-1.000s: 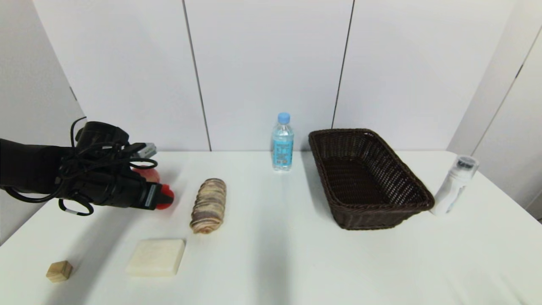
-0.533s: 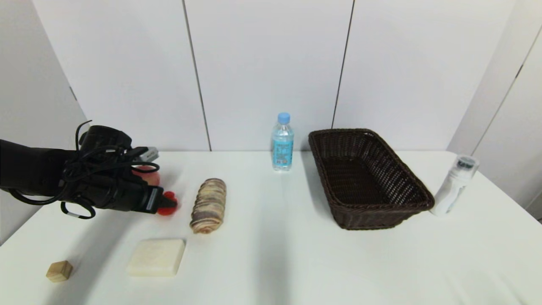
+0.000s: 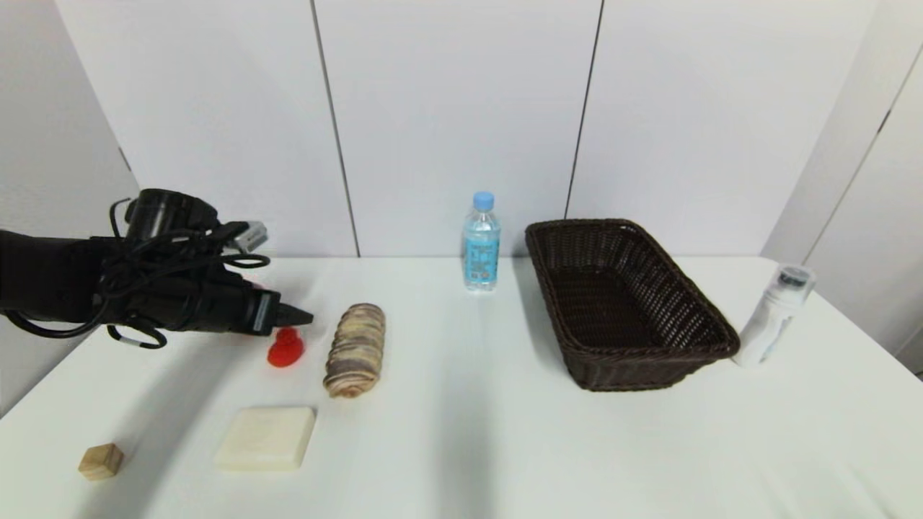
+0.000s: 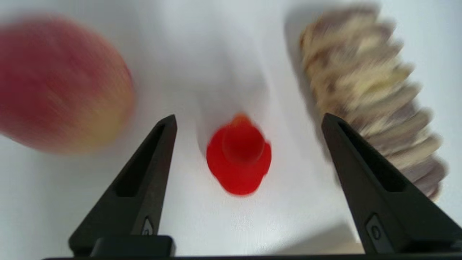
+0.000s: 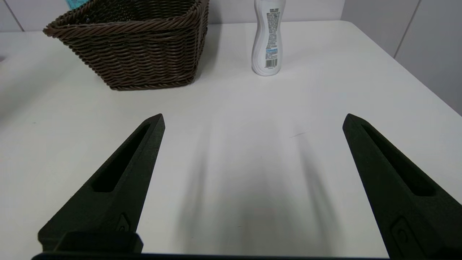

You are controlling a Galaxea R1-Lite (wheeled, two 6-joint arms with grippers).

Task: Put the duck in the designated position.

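Note:
The small bright-red duck (image 3: 286,348) stands free on the white table, just left of a striped bread roll (image 3: 355,349). In the left wrist view the duck (image 4: 239,157) rests on the tabletop below and between my spread fingers, touched by neither. My left gripper (image 3: 297,316) hovers open just above and behind the duck. A red-yellow peach (image 4: 61,85) lies beside the duck, mostly hidden behind my left arm in the head view. My right gripper (image 5: 252,119) is open over bare table, out of the head view.
A cream block (image 3: 266,437) and a small wooden cube (image 3: 101,460) lie near the front left. A water bottle (image 3: 481,242) stands at the back, a dark wicker basket (image 3: 626,305) to its right, then a white bottle (image 3: 773,316).
My left gripper lowered the duck to the table, opened and rose away from it. The duck now stands free on the tabletop.

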